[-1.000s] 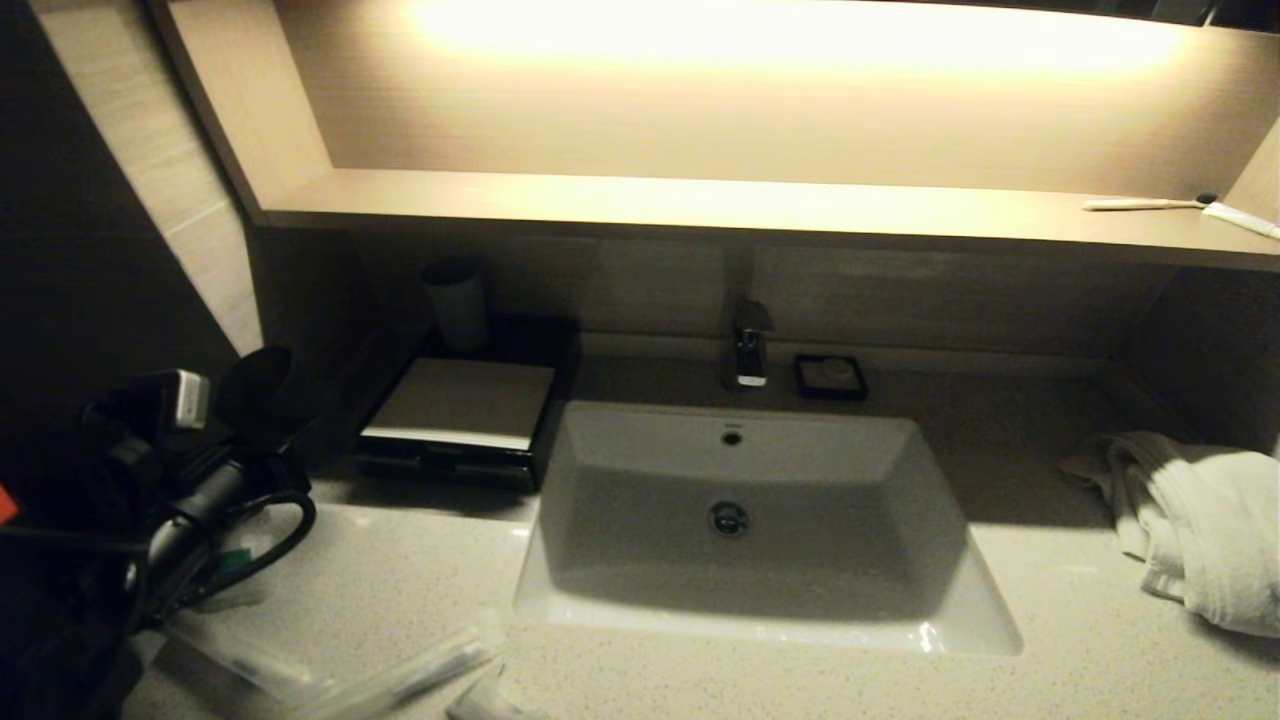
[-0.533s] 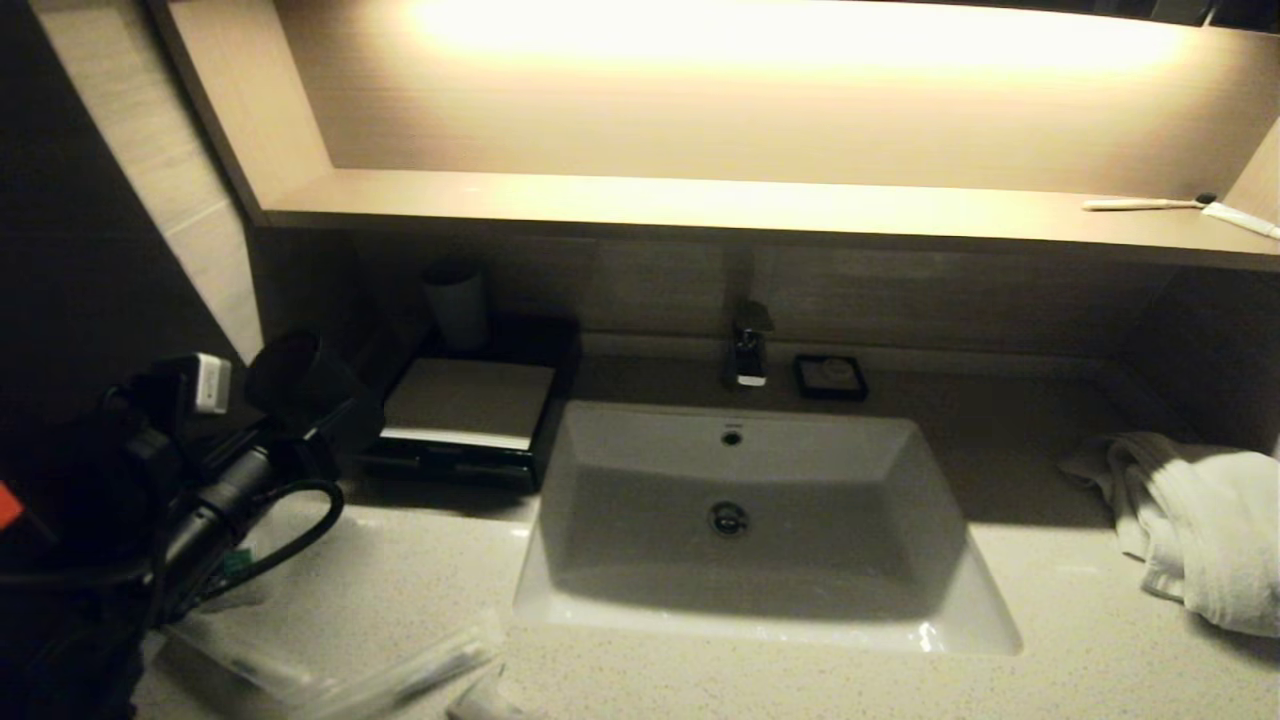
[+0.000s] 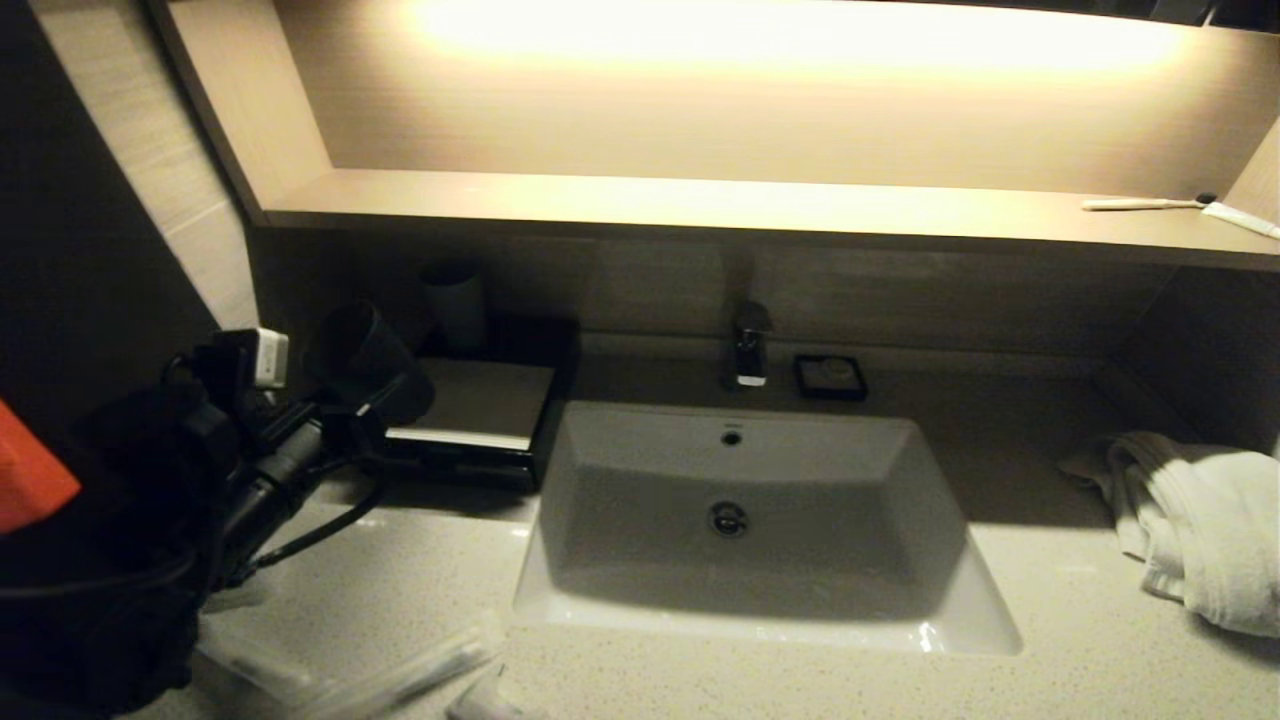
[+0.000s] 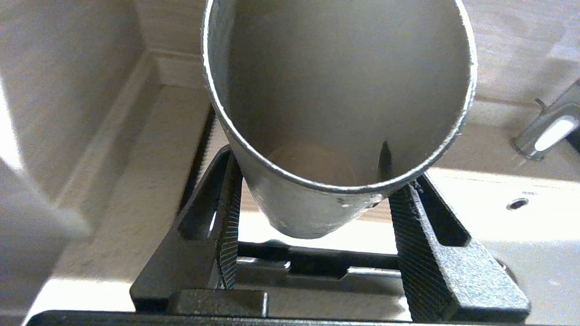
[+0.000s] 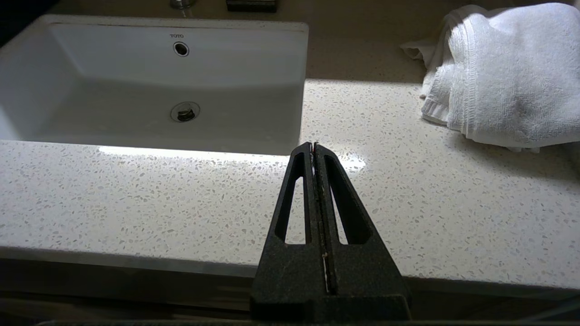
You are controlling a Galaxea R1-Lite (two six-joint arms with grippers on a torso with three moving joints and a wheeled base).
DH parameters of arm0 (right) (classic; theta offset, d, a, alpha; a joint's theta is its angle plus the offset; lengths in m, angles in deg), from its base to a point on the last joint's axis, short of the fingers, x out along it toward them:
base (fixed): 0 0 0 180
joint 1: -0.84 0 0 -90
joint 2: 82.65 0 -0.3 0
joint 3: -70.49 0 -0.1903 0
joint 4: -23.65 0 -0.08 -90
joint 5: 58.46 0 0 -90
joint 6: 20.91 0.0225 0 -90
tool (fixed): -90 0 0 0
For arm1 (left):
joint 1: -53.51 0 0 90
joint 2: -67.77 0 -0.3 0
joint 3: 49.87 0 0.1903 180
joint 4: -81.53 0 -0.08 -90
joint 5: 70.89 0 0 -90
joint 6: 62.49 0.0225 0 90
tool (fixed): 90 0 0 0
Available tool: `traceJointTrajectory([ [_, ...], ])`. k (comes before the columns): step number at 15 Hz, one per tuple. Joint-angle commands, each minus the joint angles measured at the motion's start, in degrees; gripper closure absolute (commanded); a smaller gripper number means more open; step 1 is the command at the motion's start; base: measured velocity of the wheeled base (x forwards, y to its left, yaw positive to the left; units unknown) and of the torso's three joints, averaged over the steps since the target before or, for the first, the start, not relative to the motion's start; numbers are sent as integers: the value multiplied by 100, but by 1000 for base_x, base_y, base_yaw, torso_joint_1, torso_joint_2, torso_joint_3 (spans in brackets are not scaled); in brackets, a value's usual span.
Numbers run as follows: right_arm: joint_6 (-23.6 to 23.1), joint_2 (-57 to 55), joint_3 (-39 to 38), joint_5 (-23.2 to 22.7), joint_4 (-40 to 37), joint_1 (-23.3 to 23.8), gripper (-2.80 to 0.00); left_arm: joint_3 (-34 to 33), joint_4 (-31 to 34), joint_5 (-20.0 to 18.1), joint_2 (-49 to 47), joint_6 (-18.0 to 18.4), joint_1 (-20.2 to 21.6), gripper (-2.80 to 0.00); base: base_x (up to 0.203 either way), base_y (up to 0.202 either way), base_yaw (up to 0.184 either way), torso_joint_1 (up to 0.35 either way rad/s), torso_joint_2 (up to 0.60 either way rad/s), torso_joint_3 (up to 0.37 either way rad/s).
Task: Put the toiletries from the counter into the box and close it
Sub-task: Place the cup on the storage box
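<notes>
grey metal tumbler, tapered and open-mouthed point(image 4: 337, 113): clamped between the ribbed fingers point(image 4: 226, 235) of my left gripper point(image 4: 312, 235), carried tilted in the air at the counter's left end, just in front of the shallow black box with the pale flat top point(image 3: 470, 405). step in hand, as i judge it: the carry toward the box. next move calls for lining the cup over the box and lowering it gently before letting go. clear-wrapped slim packets point(image 3: 400, 675): lying on the speckled stone counter point(image 3: 400, 590), not yet packed. right gripper point(image 5: 313, 149): fingers pressed together on nothing, parked near the counter's front edge.
</notes>
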Motion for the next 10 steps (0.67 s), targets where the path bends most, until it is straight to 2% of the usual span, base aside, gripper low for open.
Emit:
traceJointTrajectory([
  [1,-2,0,0,-4,-1,0,0,403,358,-1,-91,-4,-72,0,0,0,0,0,0,0],
  [4,-2,0,0,-4,-1,0,0,1040,1419,7,-123,25,-185,0,0,0,0,0,0,0],
  [10,-2,0,0,-4,-1,0,0,1818,2792,51,-119,141,-600,0,0,0,0,0,0,0],
])
